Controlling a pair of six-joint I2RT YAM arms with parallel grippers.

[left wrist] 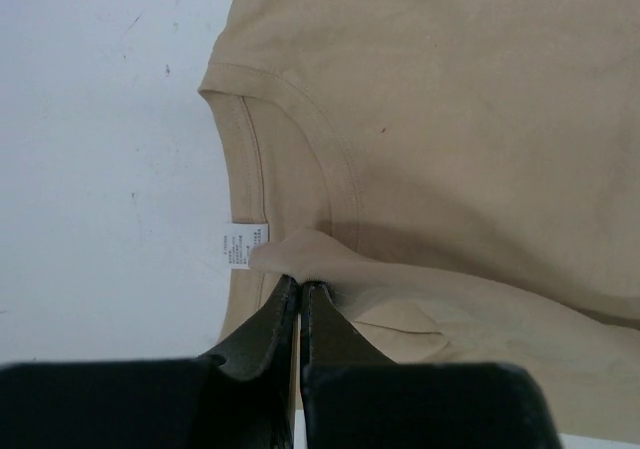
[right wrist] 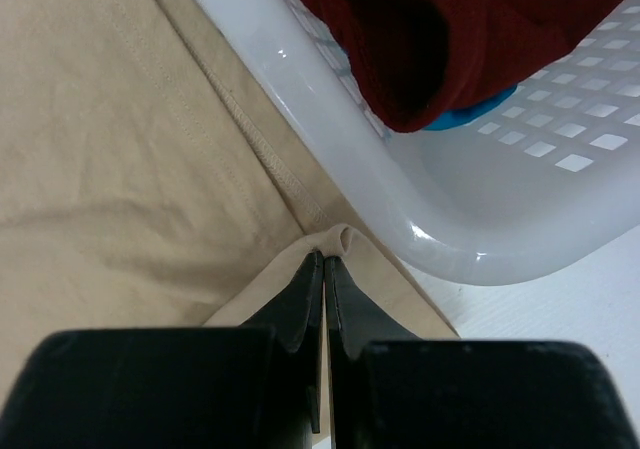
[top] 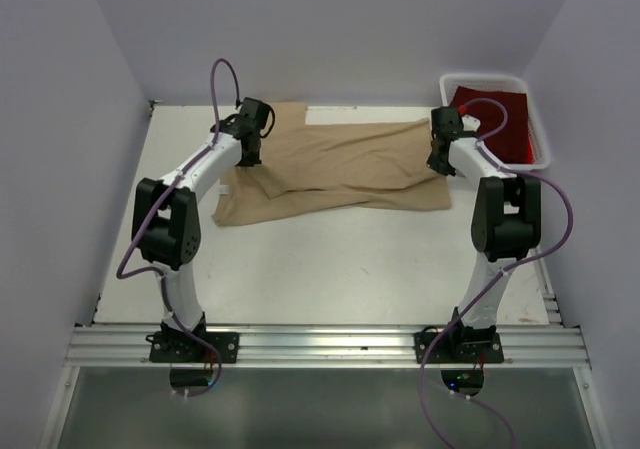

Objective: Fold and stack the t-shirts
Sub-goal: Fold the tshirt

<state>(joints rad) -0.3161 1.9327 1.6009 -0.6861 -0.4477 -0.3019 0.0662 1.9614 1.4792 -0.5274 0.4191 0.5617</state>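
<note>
A tan t-shirt lies spread across the far half of the table. My left gripper is shut on a pinch of its cloth beside the neck opening; in the left wrist view the gripper holds a raised fold next to the white neck label. Over at the shirt's right edge, my right gripper is also shut on the fabric. From the right wrist, the gripper pinches a small loop of the tan t-shirt at its hem. A dark red t-shirt lies bunched in the bin.
A white perforated plastic bin stands at the far right corner, its rounded rim right next to my right gripper. Something blue peeks from under the red cloth. Walls close in on three sides.
</note>
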